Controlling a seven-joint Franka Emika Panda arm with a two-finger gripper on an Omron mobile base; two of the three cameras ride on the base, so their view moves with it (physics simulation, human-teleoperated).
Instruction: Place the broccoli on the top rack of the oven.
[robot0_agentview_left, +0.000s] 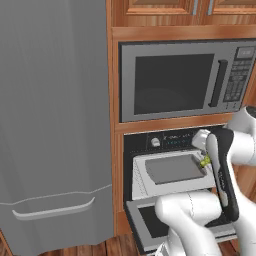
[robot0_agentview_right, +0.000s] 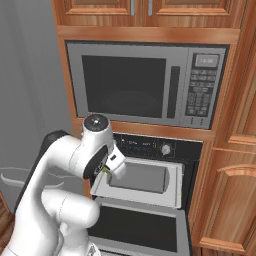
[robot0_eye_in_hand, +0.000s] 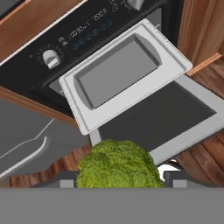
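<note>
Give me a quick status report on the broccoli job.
Gripper shut on broccoli. Top rack pulled out over open oven door, grey baking tray on it. Broccoli above the rack's edge; nothing in the way.

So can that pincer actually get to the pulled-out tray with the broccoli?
Probably yes. The pincer, shut on the broccoli, hangs near the top rack, which is pulled out over the open oven door. Nothing sits between them.

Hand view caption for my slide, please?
Gripper holding the broccoli above the pulled-out top rack and open oven door.
</note>
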